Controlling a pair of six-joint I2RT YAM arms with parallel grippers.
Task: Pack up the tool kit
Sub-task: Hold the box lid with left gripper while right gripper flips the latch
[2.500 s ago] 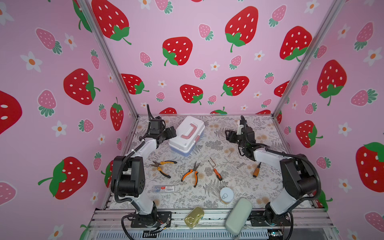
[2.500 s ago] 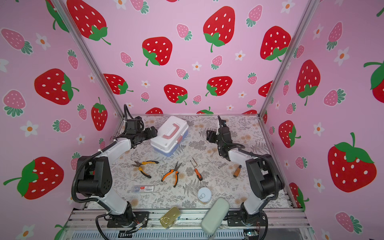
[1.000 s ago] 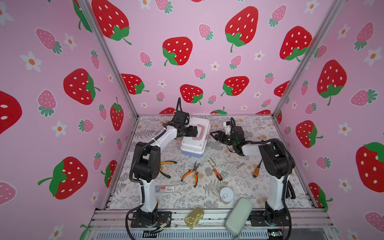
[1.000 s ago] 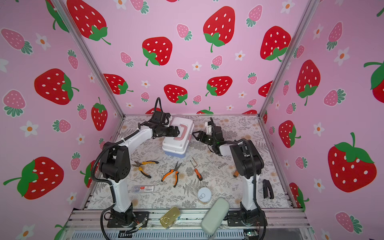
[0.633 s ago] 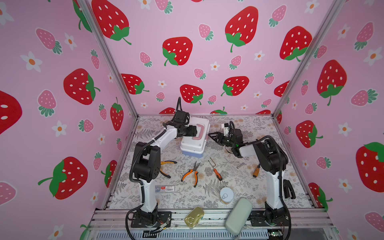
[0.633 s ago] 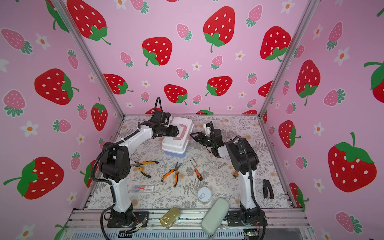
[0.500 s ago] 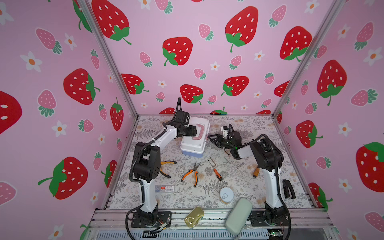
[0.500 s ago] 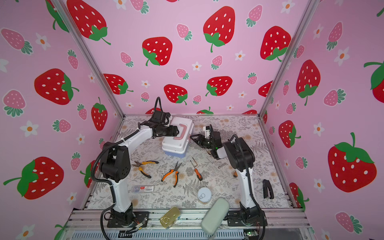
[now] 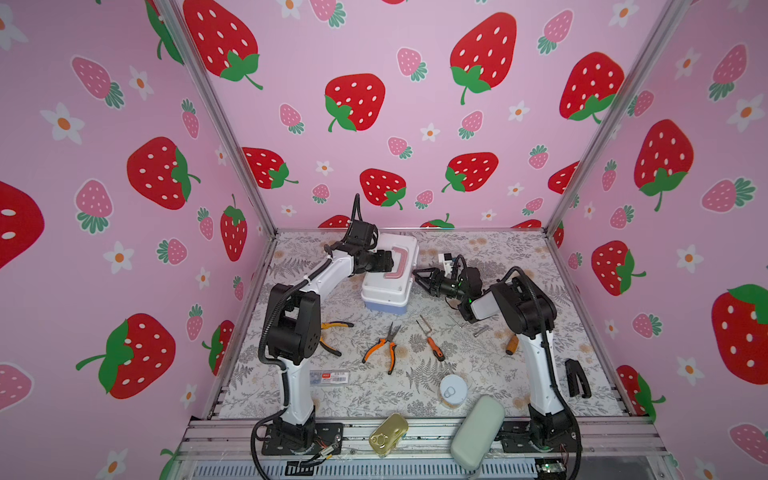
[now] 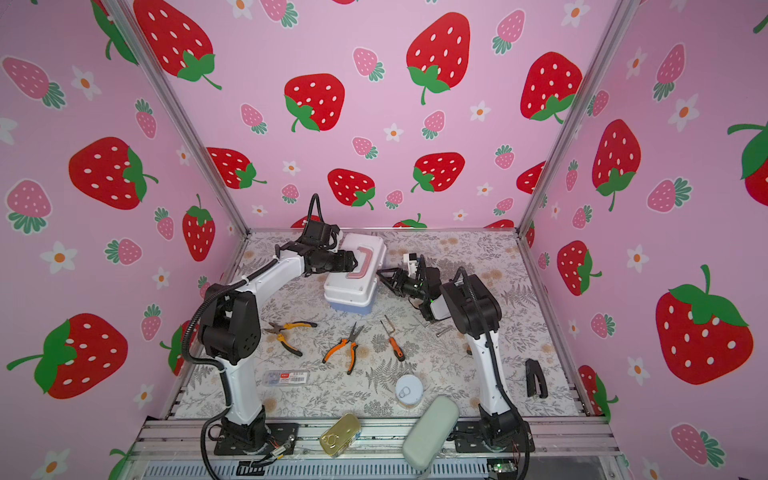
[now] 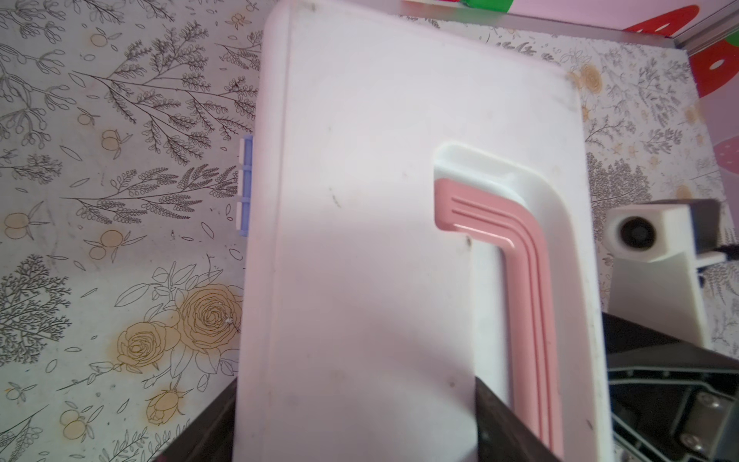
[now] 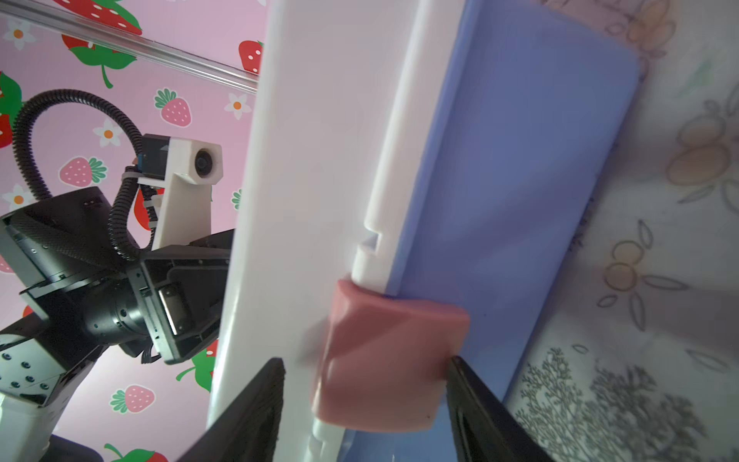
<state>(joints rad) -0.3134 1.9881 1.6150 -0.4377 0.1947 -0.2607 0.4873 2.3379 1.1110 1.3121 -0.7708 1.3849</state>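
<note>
Tool kit (image 9: 388, 282): shut, at the back middle of the floral table (image 9: 519, 266), white lid (image 11: 360, 200) up, between the two grippers.
Left gripper (image 11: 352, 396): jaws wide apart, laid over the lid. One finger (image 11: 208, 432) is at the hinge-side edge, the other (image 11: 500, 424) on the lid just beside the pink handle (image 11: 532, 304).
Right gripper (image 12: 366, 362): open around the pink latch (image 12: 384, 360). One finger (image 12: 476, 408) touches the latch's edge and the other (image 12: 256, 412) stands just clear of it.
Writing: the flat clear case (image 9: 329, 377) has a red-and-white label, its print too small to read.
Right wrist view: the latch and the periwinkle base (image 12: 520, 160).
Left wrist view only: the periwinkle hinge tabs (image 11: 247, 188).
Top views only: orange needle-nose pliers (image 9: 384, 343), yellow-handled pliers (image 9: 332, 332), an orange-handled tool (image 9: 432, 343), a gold tin (image 9: 388, 434) and a grey-green case (image 9: 478, 432), all nearer the front.
</note>
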